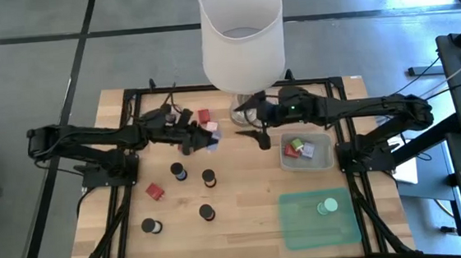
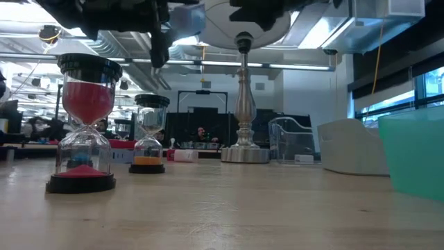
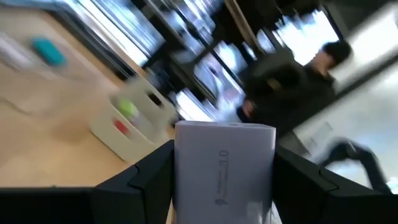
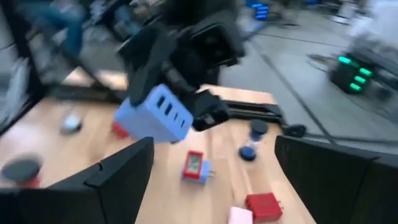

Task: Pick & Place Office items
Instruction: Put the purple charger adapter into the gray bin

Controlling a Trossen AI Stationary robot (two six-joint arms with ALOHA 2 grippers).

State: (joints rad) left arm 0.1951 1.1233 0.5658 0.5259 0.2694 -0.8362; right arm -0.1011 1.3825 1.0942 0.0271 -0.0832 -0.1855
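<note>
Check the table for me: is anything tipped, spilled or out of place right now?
Nothing looks spilled or knocked over. The hourglasses stand upright on the table, and the lamp is upright at the back. The left gripper holds a pale blue block in the air; the right gripper is open and empty beside it.

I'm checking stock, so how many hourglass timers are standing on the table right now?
4 hourglass timers: two side by side at mid-table, one below them in the high view, one farther left, below the red block. More may be hidden.
</note>
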